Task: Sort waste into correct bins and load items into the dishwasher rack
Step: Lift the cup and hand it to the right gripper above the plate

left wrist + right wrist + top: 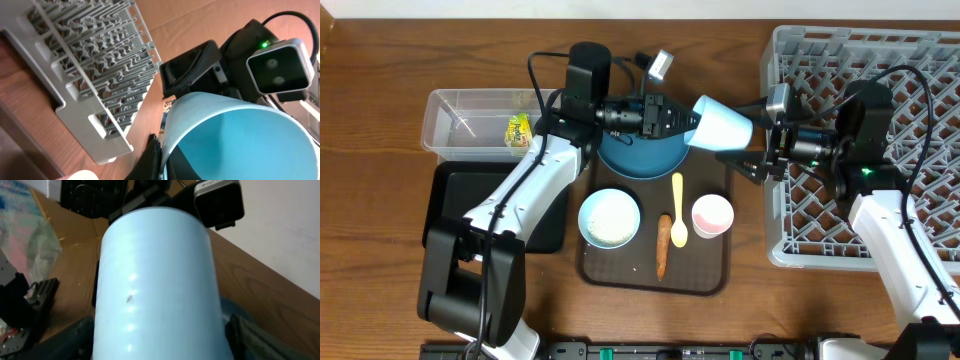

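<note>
The light blue cup (723,124) hangs in the air on its side, over the 1 o'clock corner of the brown serving tray (710,272), its base pointing to 3 o'clock. The left gripper (686,119) has its jaws pinched narrow on the cup's rim, while the right gripper (748,135) straddles the base with jaws wide; whether they touch it I cannot tell. This looks like a handover, so the right jaws should seat squarely on the wall before the left lets go. The grey dishwasher rack (920,60) waits at 3 o'clock, just behind the right wrist. Below lie the dark blue plate (638,162), white bowl (610,218), yellow spoon (678,208), carrot (663,247) and pink cup (712,214); a dropped cup would land among them.
</note>
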Motion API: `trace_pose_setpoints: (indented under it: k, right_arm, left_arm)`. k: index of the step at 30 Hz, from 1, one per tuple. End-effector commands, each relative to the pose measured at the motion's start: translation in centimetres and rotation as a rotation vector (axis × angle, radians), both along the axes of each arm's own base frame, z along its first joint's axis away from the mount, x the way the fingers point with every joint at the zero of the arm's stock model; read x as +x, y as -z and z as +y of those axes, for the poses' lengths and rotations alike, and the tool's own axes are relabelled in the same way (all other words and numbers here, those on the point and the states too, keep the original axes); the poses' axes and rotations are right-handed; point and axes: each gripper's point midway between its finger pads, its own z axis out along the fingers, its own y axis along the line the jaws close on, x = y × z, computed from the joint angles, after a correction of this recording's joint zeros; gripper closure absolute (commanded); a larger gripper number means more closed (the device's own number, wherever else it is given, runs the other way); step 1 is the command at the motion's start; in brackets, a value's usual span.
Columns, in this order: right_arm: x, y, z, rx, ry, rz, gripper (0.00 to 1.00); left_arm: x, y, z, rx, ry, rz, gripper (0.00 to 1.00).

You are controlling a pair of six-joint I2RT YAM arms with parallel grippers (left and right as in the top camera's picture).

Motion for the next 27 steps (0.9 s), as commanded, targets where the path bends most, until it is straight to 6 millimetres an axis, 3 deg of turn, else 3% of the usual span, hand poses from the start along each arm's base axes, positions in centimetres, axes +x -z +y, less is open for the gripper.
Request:
trace_pose_setpoints:
  k: [1, 18, 24, 27]
  right_arm:
    - [-0.22, -0.77, 0.38, 0.008, -0.03, -0.027, 0.22]
    - [0.01, -1.31, 0.4, 0.01, -0.031, -0.075, 0.3]
    - [0.01, -1.31, 0.4, 0.01, -0.031, -0.076, 0.43]
    - [0.02, -1.31, 0.4, 0.01, -0.03, -0.076, 0.55]
  left_arm:
    - [-0.18, -0.66, -0.04, -0.015, 0.015, 0.018, 0.93]
    - [-0.19, -0.65, -0.04, -0.015, 0.015, 0.018, 0.92]
    - [-0.18, -0.65, -0.04, -0.015, 0.015, 0.018, 0.92]
    - [-0.18, -0.65, -0.04, -0.015, 0.014, 0.018, 0.9]
